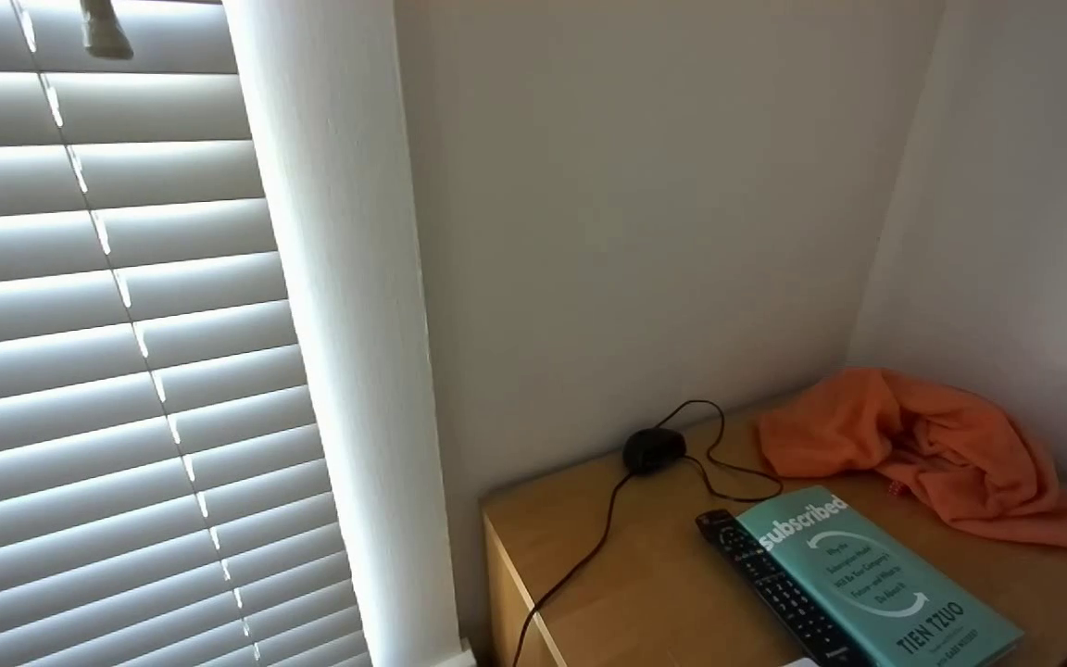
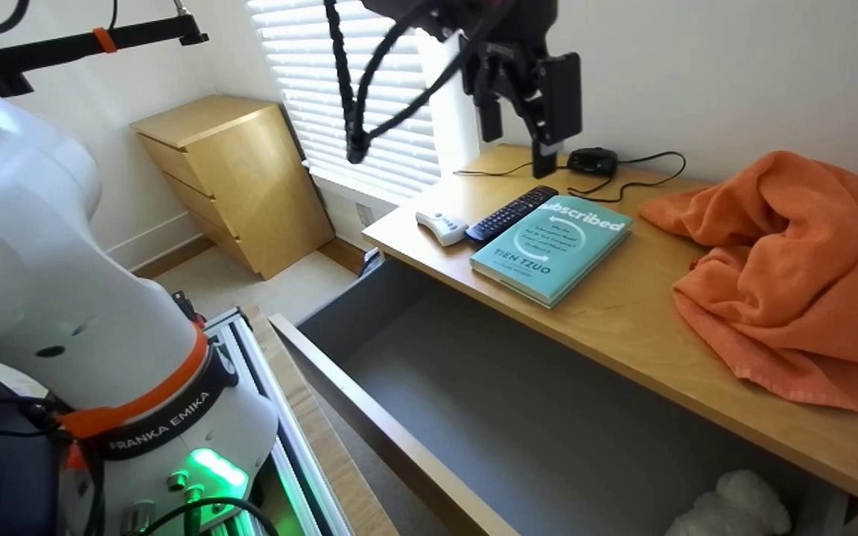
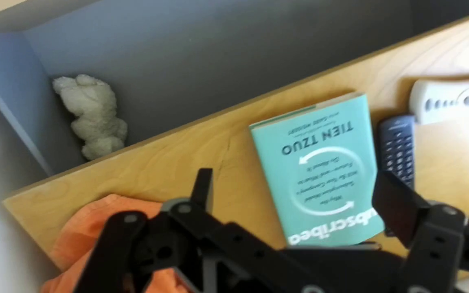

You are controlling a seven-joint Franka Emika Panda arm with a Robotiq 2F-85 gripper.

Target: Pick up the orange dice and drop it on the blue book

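The blue book [image 2: 548, 242] lies flat on the wooden dresser top, its cover upward. It also shows in an exterior view [image 1: 876, 574] and in the wrist view [image 3: 320, 175]. A small red-orange thing [image 2: 695, 263] sits at the edge of the orange towel. It also shows, with pale specks, in an exterior view [image 1: 897, 486]. It may be the orange dice, but it is too small to tell. It is not seen in the wrist view. My gripper [image 2: 524, 123] is high above the dresser. Its fingers are wide apart in the wrist view [image 3: 298, 195], with nothing between them.
An orange towel [image 2: 809, 283] is bunched beside the book. A black remote [image 2: 511, 214] and a white device [image 2: 442, 227] lie on the book's other side. A black box [image 2: 593, 161] with cables is behind. An open drawer [image 2: 474, 402] below holds a white plush toy [image 3: 94, 116].
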